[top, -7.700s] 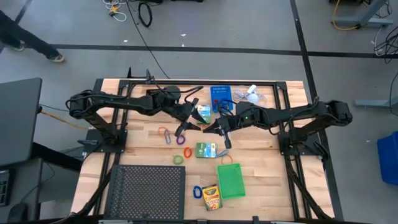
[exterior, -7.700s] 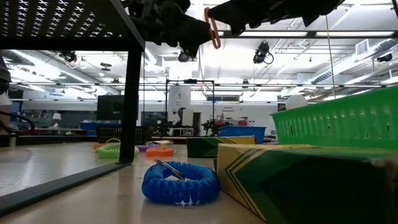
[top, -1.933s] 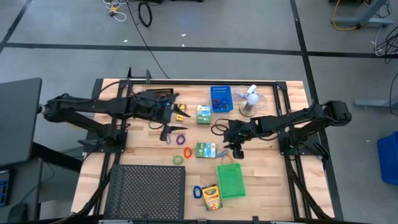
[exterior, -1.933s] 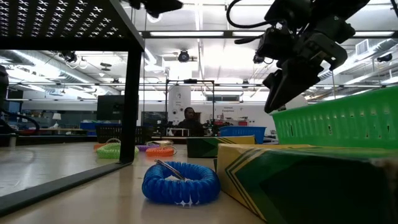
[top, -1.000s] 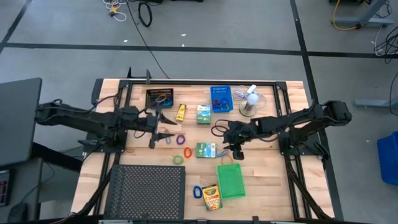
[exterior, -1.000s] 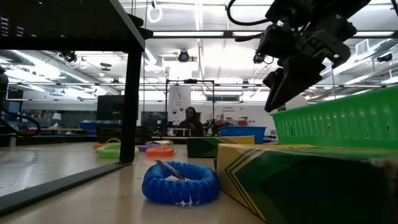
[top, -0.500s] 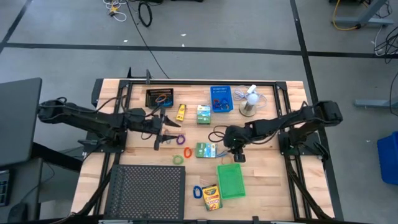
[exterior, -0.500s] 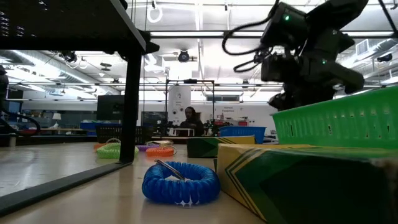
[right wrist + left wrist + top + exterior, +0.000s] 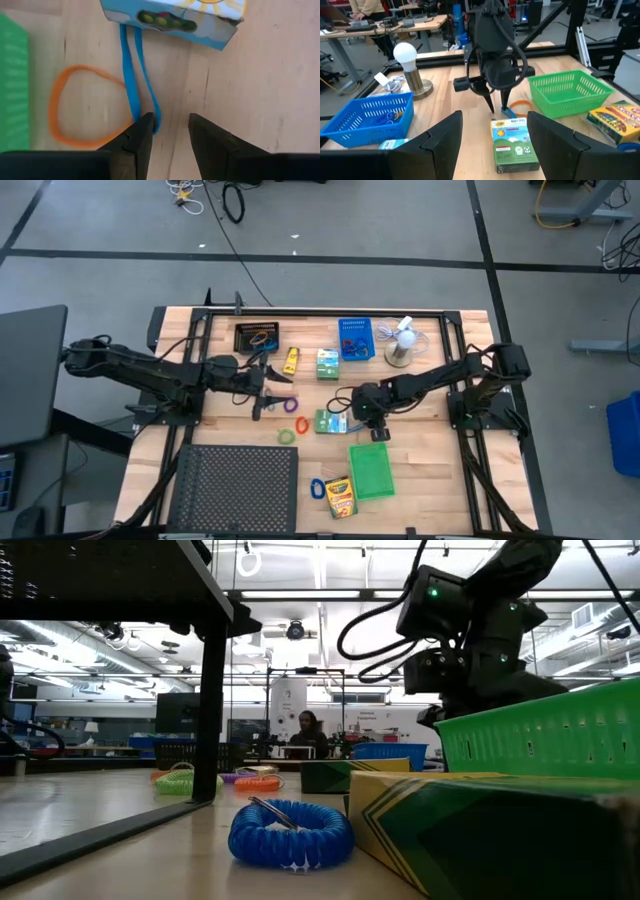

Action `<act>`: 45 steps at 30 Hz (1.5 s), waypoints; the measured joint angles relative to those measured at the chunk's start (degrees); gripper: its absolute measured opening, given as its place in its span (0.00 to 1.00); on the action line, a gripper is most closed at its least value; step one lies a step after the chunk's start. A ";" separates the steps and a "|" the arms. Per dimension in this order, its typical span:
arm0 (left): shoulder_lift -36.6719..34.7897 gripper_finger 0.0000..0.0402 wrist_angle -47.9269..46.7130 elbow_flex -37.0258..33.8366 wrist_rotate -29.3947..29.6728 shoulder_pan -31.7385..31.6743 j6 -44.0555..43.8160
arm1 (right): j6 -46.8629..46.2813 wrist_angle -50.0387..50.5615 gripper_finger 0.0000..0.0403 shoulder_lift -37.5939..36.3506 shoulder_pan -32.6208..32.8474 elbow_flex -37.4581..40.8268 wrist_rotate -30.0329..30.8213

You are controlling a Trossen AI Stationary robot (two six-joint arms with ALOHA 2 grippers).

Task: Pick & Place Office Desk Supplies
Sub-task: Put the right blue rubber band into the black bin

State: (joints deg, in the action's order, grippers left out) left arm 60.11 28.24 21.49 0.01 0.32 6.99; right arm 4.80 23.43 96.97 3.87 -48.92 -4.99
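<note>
My right gripper (image 9: 170, 131) points steeply down, open, its fingertips just over the wood at the near end of a blue rubber band (image 9: 134, 82). An orange band (image 9: 75, 107) lies beside it, and one end of the blue band lies under a green-white box (image 9: 330, 421). The left wrist view shows this gripper (image 9: 495, 102) beyond the box (image 9: 512, 145), left of the green bin (image 9: 570, 90). My left gripper (image 9: 267, 402) is open and level, short of a purple band (image 9: 291, 402). Whether a finger touches the blue band, I cannot tell.
The far side holds a black bin (image 9: 257, 338), yellow tube (image 9: 291, 360), second box (image 9: 327, 364), blue bin (image 9: 354, 340) and white lamp (image 9: 400, 345). Nearer lie a mesh tray (image 9: 235, 490), blue coil (image 9: 317, 488), crayon box (image 9: 340, 496) and green band (image 9: 287, 437).
My right gripper has come down and tipped from slanting to nearly straight down, drawing toward the table's right until it stands over the bands beside the green-white box. My left gripper has crept a little toward the purple band. An orange band no longer hangs between my grippers.
</note>
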 joint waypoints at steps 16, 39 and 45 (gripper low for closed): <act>0.82 0.57 -0.17 -0.02 0.15 -0.04 0.05 | -2.83 -0.69 0.03 1.13 0.18 0.00 5.78; 0.80 0.56 -1.34 -0.02 0.13 -0.04 -0.34 | -3.07 13.95 0.00 -2.87 1.78 -10.66 21.87; 0.80 0.56 -1.56 -0.01 0.00 -0.04 -0.82 | -3.52 17.37 0.00 -2.89 1.74 -13.31 26.05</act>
State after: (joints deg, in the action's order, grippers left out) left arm 60.90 26.68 21.48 0.01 0.28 6.17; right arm 1.28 40.80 94.08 5.61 -62.23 21.06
